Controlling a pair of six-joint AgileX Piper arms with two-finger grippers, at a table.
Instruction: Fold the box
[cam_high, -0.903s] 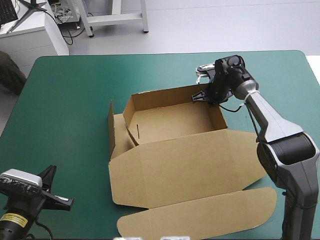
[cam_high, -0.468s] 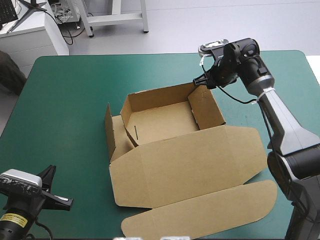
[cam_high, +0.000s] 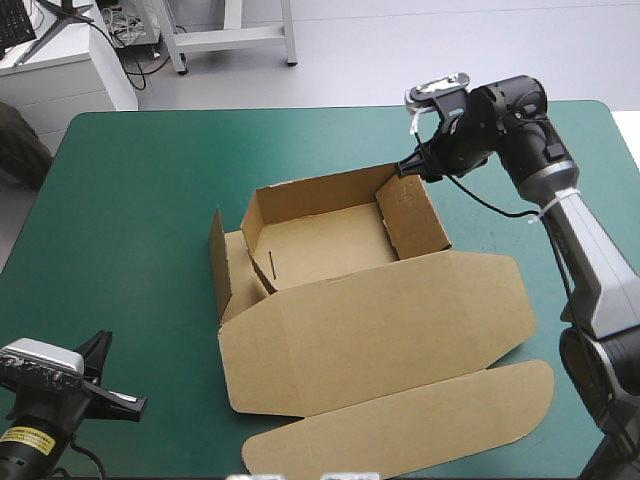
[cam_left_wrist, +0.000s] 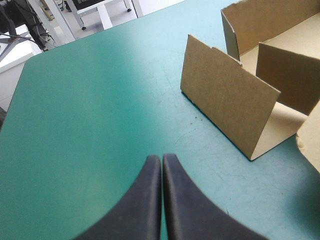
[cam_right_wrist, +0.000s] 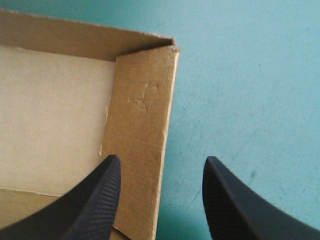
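Box unmoved; right jaws backed off corner, open.

The brown box lies on the teal-green surface as an open tray, its lid flat. The right gripper hovers at its far right corner. The left gripper is well apart from it.
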